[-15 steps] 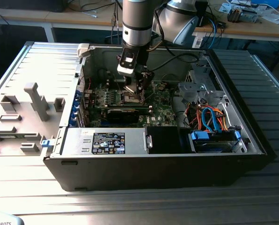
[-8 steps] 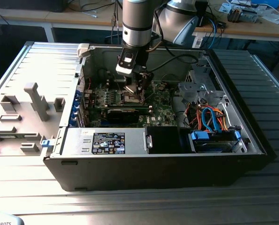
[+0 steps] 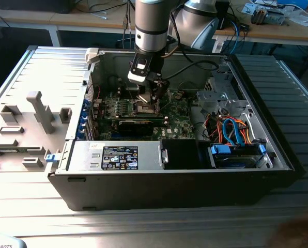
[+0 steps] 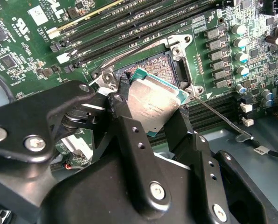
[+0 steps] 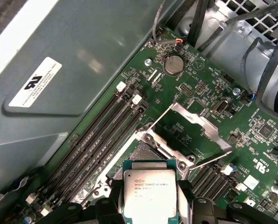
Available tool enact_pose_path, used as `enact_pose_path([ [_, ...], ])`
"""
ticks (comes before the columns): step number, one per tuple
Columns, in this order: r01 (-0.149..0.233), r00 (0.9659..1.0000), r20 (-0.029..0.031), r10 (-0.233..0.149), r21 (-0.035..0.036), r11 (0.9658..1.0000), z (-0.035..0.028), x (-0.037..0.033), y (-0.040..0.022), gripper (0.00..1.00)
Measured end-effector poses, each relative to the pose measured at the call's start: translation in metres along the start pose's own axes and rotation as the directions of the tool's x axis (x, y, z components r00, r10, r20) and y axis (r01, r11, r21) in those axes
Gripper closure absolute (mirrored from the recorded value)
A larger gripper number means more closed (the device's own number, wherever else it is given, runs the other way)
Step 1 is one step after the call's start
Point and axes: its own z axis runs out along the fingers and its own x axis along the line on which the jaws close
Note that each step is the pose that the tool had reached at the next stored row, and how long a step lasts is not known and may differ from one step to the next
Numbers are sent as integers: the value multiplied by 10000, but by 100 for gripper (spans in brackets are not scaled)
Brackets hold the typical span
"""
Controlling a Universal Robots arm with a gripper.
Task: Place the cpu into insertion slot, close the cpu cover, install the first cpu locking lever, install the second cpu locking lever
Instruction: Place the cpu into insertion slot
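My gripper [image 3: 148,98] hangs inside the open computer case, low over the green motherboard. In both wrist views its black fingers [image 4: 122,95] are shut on opposite edges of the cpu [image 4: 153,105], a flat square chip with a silver-grey top [image 5: 149,191]. The chip is tilted, just above and partly over the insertion slot [image 4: 160,67], whose brownish-gold centre shows beyond the chip's edge [image 5: 142,153]. The cpu cover [image 5: 195,123], a grey metal frame with a square window, stands swung open at the slot's far side. A thin wire locking lever [image 4: 218,116] sticks out free beside the slot.
Long black memory slots [image 5: 106,130] run beside the socket. A black expansion card [image 3: 138,124] lies close in front of the gripper, with the power supply [image 3: 118,155] nearer. Cables [image 3: 231,129] and a blue drive carrier [image 3: 229,152] crowd the exterior view's right. The case wall [image 5: 83,56] rises nearby.
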Motion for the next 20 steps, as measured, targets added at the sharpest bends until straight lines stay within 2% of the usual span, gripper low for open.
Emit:
enact_pose_path([
  [20, -218, 9998, 3, 218, -2, 9998, 13, 0, 0, 45],
])
